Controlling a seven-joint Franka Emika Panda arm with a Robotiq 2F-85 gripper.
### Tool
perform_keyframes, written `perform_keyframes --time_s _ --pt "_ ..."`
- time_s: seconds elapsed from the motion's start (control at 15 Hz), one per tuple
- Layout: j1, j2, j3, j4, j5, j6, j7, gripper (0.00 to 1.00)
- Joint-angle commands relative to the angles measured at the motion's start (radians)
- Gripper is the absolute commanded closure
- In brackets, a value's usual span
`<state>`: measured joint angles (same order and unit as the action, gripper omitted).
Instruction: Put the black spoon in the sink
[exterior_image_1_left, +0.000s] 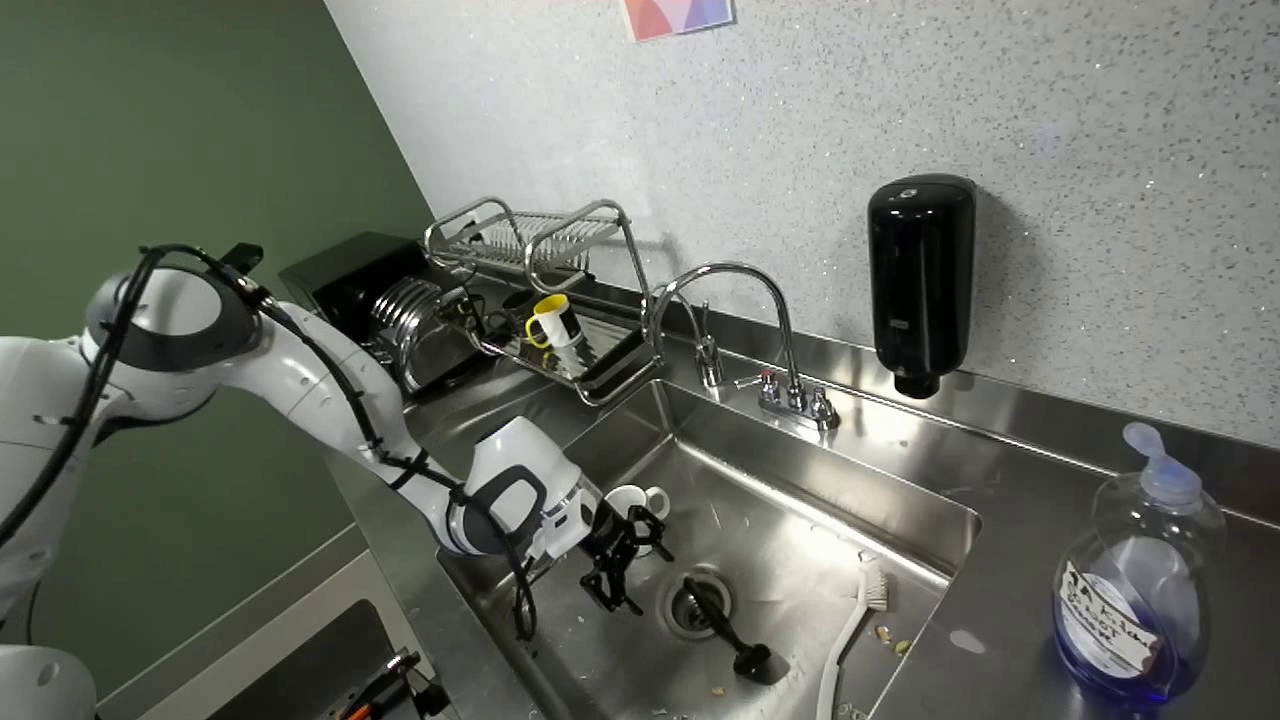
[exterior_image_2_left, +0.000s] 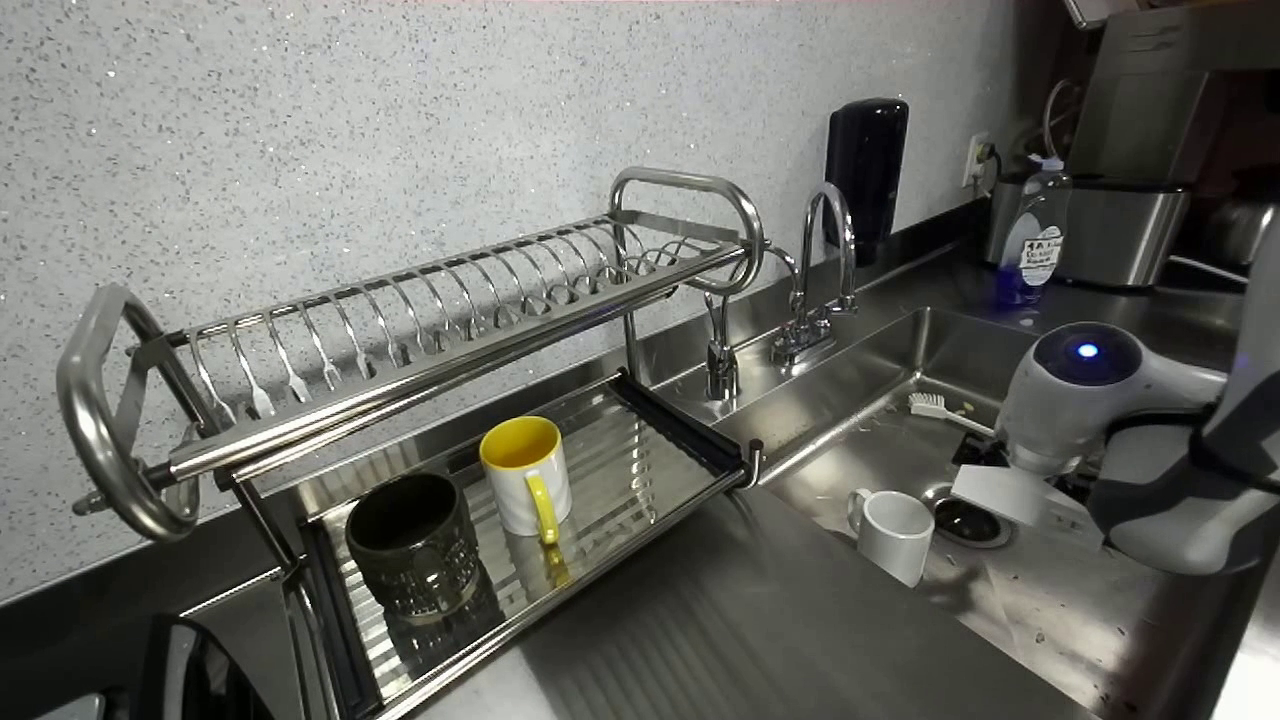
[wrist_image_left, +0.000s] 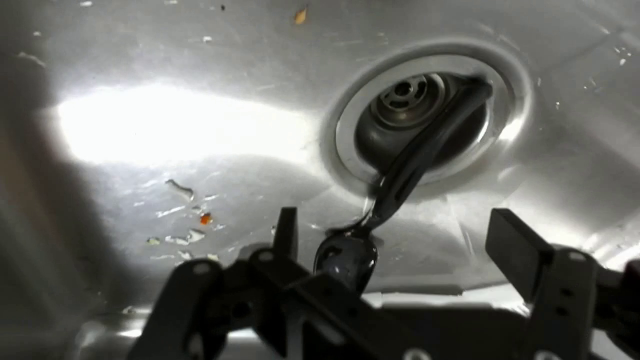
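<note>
Closest to the lens in the wrist view, the black fingers (wrist_image_left: 517, 250) can be seen spread wide, totally unclenched. The glossy black spoon (wrist_image_left: 397, 187) can be spotted below them in the stainless sink (exterior_image_1_left: 760, 520), handle over the round drain (wrist_image_left: 346, 135). A white mug (exterior_image_2_left: 893, 540) is parked there too, close to the fingers, plus a bristly brush (exterior_image_1_left: 862, 600) farther off. Well apart from them, a yellow-lined mug (exterior_image_2_left: 520, 490) is held on the chrome rack (exterior_image_2_left: 460, 355). A green wall (exterior_image_1_left: 200, 150) gets caught only in an exterior view.
</note>
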<state>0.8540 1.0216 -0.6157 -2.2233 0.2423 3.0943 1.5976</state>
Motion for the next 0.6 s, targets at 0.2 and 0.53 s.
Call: perform_keyframes --time_s 0.2,0.53 --pt "0.254 -0.277 -0.186 -0.39 0.077 0.169 -0.065 0.0" --pt "0.47 -0.388 -0.373 -0.534 0.202 0.206 -0.161 0.0"
